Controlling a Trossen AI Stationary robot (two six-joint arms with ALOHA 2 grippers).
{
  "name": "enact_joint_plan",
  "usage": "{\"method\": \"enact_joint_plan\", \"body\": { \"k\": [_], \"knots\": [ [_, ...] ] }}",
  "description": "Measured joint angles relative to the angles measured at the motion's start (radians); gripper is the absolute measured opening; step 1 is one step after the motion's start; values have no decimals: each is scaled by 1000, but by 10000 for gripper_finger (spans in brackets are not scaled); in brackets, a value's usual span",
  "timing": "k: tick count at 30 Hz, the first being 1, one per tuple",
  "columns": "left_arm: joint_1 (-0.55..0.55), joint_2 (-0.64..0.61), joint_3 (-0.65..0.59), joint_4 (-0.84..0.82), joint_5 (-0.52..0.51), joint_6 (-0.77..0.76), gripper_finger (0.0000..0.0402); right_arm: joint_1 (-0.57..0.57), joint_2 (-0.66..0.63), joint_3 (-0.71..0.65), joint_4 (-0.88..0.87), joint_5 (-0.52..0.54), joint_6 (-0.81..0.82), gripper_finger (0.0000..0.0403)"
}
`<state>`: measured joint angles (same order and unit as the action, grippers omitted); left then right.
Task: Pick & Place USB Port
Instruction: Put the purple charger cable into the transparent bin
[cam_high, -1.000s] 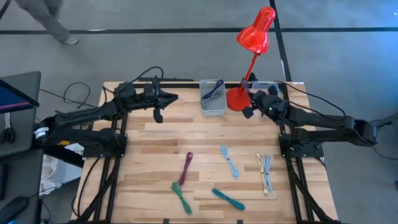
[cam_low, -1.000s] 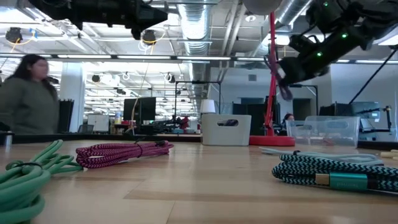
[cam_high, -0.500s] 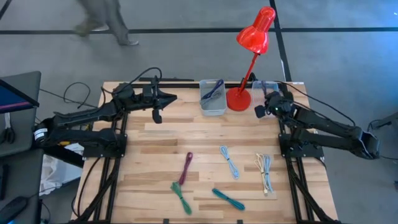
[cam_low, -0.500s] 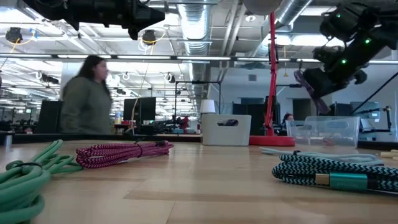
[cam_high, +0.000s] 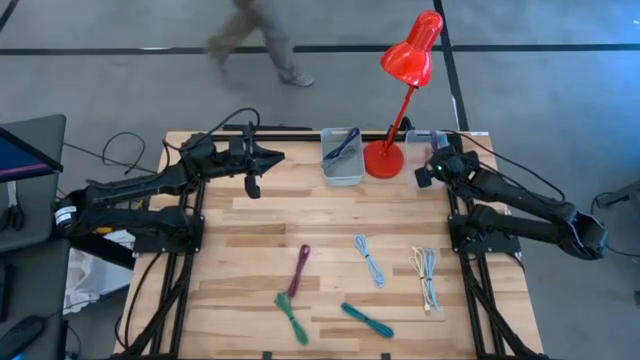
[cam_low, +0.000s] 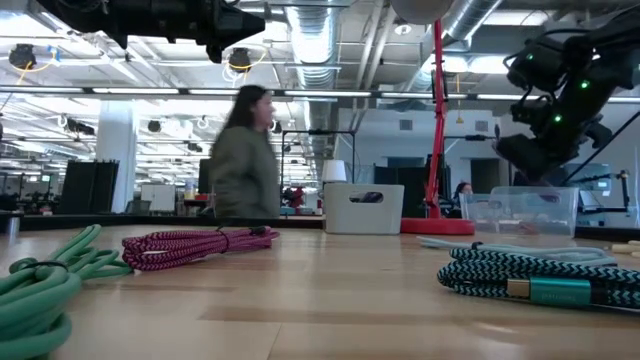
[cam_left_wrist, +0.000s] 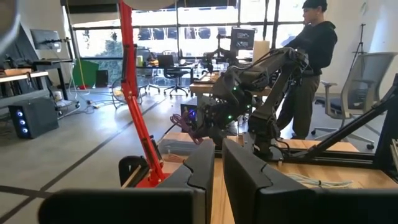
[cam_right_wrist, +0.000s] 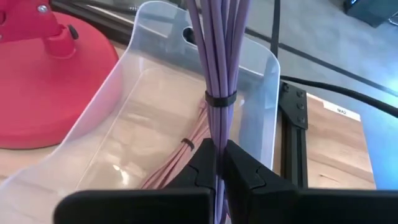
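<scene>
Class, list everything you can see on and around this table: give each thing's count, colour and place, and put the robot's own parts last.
Table: one, light wood, under everything.
Desk lamp: one, red, base at the table's far edge.
Grey bin: one, far edge left of the lamp base, a dark cable inside.
Clear bin: one, far right corner, a pink cable inside.
Purple cable: one, bundled, held over the clear bin.
Loose cables on the near half: magenta, green, teal, light blue, and a pale pair.
Person: one, walking beyond the table.
Left gripper: raised over the table's far left, holding nothing.
Right gripper: shut on the purple cable.
</scene>
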<state>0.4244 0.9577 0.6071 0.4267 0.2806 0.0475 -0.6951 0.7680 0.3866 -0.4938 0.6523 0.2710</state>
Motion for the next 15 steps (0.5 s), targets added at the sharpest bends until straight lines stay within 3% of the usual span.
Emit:
{"method": "enact_joint_plan", "body": {
  "k": [4, 15],
  "knots": [
    [0, 0, 0, 0, 0, 0, 33, -1, 3, 0, 0, -5, 0, 5],
    [0, 0, 1, 1, 0, 0, 33, -1, 3, 0, 3, -6, -1, 88]
  ]
}}
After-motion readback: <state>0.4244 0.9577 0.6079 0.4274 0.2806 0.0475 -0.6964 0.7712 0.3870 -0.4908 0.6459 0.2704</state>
